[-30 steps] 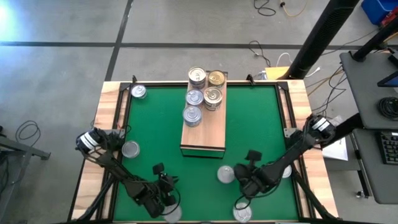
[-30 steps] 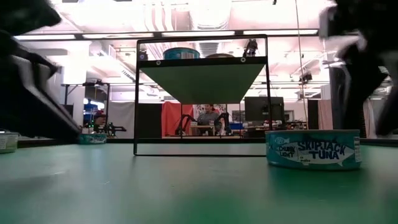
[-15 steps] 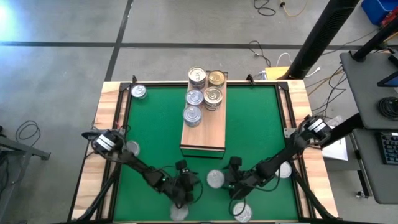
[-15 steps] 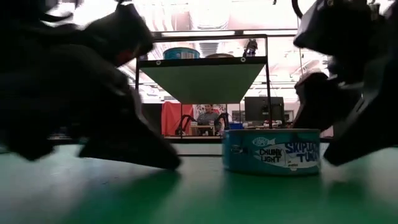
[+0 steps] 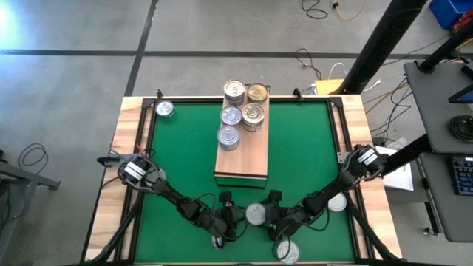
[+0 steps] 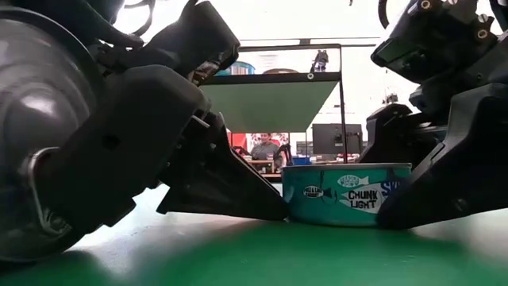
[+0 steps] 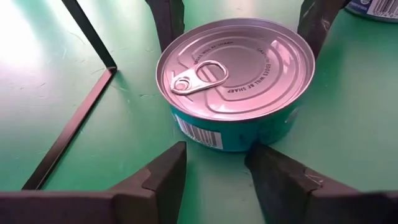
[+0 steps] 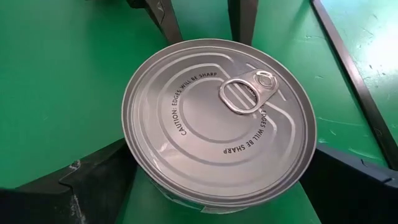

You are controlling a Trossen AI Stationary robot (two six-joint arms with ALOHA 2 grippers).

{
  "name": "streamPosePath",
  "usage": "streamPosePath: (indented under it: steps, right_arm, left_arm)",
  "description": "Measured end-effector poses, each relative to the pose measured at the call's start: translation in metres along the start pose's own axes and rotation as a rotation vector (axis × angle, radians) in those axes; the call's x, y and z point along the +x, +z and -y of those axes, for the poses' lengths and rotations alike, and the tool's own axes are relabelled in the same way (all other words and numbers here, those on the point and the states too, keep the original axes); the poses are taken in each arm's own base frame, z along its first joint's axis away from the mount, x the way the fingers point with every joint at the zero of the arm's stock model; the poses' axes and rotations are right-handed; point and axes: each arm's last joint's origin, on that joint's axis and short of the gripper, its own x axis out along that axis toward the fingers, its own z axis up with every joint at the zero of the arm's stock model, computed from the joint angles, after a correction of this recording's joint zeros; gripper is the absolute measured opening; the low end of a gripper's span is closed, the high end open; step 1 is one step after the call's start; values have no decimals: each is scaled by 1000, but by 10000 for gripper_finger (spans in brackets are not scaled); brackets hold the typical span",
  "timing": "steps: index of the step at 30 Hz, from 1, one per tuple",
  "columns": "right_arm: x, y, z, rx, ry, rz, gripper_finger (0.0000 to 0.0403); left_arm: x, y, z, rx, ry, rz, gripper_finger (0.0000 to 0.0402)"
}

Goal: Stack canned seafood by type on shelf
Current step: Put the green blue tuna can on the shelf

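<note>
At upper centre, five tins (image 5: 239,112) stand on the shelf (image 5: 247,159); both grippers' spread fingers (image 7: 158,180) flank a loose tuna can (image 5: 256,213), several others remaining.

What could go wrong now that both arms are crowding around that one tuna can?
Both grippers meet at the same tuna can near the table's front edge. The left gripper stands at its side with fingers narrower than the can, so it might shove it rather than grasp it. The right gripper has open fingers around the can, so the two could bump. Another can lies close by the right arm and could get knocked.
</note>
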Motion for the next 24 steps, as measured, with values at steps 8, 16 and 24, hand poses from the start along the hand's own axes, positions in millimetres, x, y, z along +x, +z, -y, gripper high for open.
streamPosePath:
  steps: [8, 16, 24]
  right_arm:
    - [2, 4, 2, -4, -8, 21, 401]
    - [3, 4, 4, 19, -16, 14, 401]
    - [3, 4, 6, 15, -37, 19, 401]
  left_arm:
    - [6, 6, 5, 1, 20, 23, 127]
    - [11, 10, 10, 14, 31, 35, 99]
    - [13, 12, 11, 30, 57, 55, 101]
